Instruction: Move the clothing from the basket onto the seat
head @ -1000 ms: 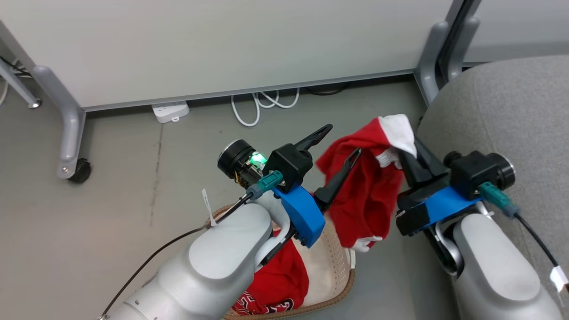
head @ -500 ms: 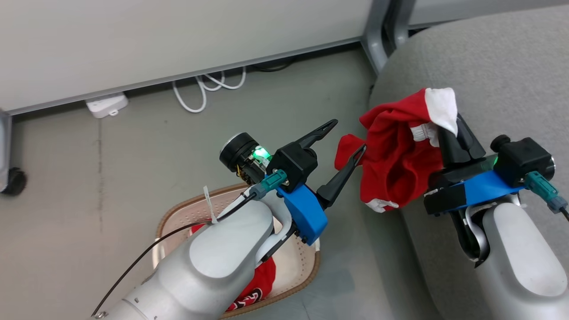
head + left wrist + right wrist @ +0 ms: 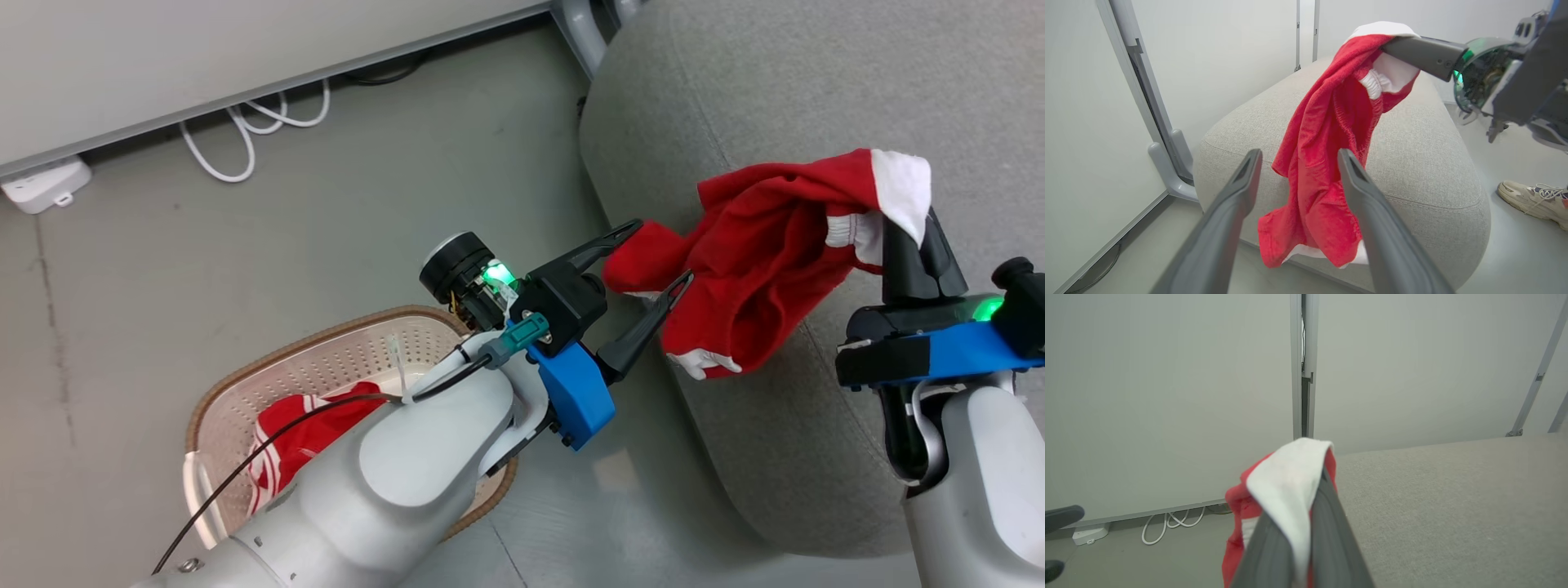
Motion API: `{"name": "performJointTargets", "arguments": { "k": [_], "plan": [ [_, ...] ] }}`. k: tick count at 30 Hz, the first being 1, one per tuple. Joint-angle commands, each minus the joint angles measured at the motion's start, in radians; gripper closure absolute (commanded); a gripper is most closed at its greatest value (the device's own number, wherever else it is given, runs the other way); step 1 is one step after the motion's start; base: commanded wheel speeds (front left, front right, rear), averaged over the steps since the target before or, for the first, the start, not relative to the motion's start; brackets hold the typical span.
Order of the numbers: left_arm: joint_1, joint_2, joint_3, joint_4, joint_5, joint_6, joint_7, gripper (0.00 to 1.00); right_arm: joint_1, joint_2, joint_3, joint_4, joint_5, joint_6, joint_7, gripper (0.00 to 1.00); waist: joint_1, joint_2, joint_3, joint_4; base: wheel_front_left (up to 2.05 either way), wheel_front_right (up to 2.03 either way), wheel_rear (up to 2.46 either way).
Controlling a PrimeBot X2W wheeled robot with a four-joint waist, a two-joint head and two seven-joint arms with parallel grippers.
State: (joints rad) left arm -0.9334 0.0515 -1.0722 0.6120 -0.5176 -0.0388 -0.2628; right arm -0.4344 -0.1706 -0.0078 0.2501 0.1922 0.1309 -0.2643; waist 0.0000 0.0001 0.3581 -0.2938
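Both arms have smooth, rounded shells of pale grey-white. The left forearm (image 3: 408,465) has a small screw (image 3: 189,563) near its base. A thin black cable (image 3: 445,380), tied with a white zip tie (image 3: 397,359), runs along it to a teal connector (image 3: 516,336). A bright blue bracket (image 3: 575,392) joins the wrist to a black housing. Beside the housing sits a black cylindrical camera (image 3: 453,268) with a silver rim and a green light (image 3: 494,274). The right forearm (image 3: 980,482) has the same blue bracket and green light. The left gripper (image 3: 660,253) and right gripper (image 3: 913,237) have long, tapering dark grey fingers.
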Motion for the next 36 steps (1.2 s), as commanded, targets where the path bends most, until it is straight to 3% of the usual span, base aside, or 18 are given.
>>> {"name": "performJointTargets", "arguments": {
  "k": [1, 10, 21, 29, 36],
  "plan": [
    [-0.013, 0.002, -0.004, 0.003, 0.000, -0.006, -0.003, 0.00, 0.015, 0.007, -0.013, -0.009, -0.007, 0.000, 0.000, 1.00, 0.0000, -0.0001, 0.016, -0.023, 0.00, 0.00, 0.00],
    [-0.032, 0.001, -0.030, 0.020, -0.002, -0.009, -0.003, 0.00, 0.043, 0.027, -0.056, -0.021, -0.008, 0.000, 0.000, 1.00, 0.0000, -0.0001, 0.049, -0.078, 0.00, 0.00, 0.00],
    [-0.045, 0.001, -0.043, 0.020, -0.008, -0.004, -0.003, 0.00, 0.034, 0.036, -0.065, -0.020, -0.005, 0.000, 0.000, 1.00, 0.0000, -0.0001, 0.057, -0.085, 0.00, 0.00, 0.00],
    [-0.057, 0.001, -0.032, 0.019, 0.000, 0.011, -0.003, 0.00, -0.070, -0.018, -0.049, -0.068, 0.011, 0.000, 0.000, 1.00, 0.0000, -0.0001, 0.084, -0.089, 0.00, 0.00, 0.00],
    [-0.109, 0.013, -0.027, 0.014, 0.018, 0.019, -0.001, 0.00, -0.250, -0.147, -0.135, -0.109, 0.056, 0.000, 0.000, 1.00, 0.0000, -0.0001, 0.173, -0.079, 0.00, 0.00, 0.00]
  ]
}}
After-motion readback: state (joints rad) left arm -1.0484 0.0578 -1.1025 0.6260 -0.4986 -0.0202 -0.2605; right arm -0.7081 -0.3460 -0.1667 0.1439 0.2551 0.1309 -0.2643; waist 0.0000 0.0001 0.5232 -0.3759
